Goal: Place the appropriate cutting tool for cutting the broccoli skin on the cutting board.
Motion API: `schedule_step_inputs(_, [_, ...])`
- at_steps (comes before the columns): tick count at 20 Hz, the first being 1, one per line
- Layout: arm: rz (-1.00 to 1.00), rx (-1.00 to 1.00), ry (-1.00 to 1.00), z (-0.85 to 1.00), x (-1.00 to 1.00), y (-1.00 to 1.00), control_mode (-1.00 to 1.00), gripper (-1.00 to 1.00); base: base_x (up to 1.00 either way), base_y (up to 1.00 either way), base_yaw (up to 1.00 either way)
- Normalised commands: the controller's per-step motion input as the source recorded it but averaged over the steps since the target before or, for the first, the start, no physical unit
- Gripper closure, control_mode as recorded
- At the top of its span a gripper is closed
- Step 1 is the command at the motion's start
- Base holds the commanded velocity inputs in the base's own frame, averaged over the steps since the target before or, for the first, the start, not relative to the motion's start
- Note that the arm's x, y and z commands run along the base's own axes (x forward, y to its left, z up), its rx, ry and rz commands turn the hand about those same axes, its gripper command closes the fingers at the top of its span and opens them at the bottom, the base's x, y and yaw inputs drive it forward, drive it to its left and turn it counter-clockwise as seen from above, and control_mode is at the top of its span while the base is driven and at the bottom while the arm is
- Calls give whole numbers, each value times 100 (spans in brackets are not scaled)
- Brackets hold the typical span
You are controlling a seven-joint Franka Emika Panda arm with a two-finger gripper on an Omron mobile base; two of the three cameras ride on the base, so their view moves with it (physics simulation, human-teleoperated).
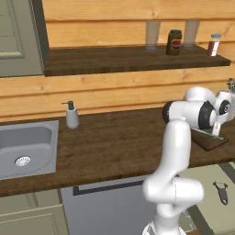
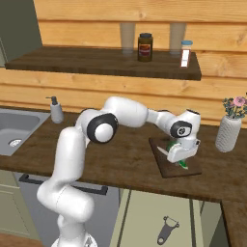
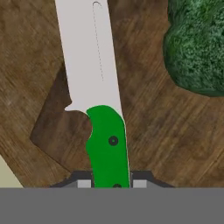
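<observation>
The claw (image 3: 109, 184) pinched the cutting tool (image 3: 98, 100) by its green handle, blade reaching ahead over the cutting board (image 3: 52, 127), broccoli (image 3: 197, 48) ahead to one side. Best lowered flat before release, clear of the floret.

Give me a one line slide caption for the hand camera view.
Gripper shut on the green-handled knife, blade stretched over the dark cutting board beside the broccoli.

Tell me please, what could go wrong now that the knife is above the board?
The gripper is shut on the knife, whose blade points past the broccoli; lowering at an angle might nudge it. The handle hangs near the cutting board edge, so released here the knife could tip off onto the counter.
</observation>
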Motion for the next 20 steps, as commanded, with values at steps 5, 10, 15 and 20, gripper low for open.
schedule_step_inputs(5, [0, 0, -4, -47, 18, 22, -100, 100, 0, 0, 0])
schedule_step_inputs(10, [0, 0, -3, -34, 15, 45, -100, -100, 0, 0, 0])
schedule_step_inputs(15, [0, 0, -7, -1, -5, 17, -100, -100, 0, 0, 0])
schedule_step_inputs(20, [0, -1, -15, 50, -64, 45, -100, -100, 0, 0, 0])
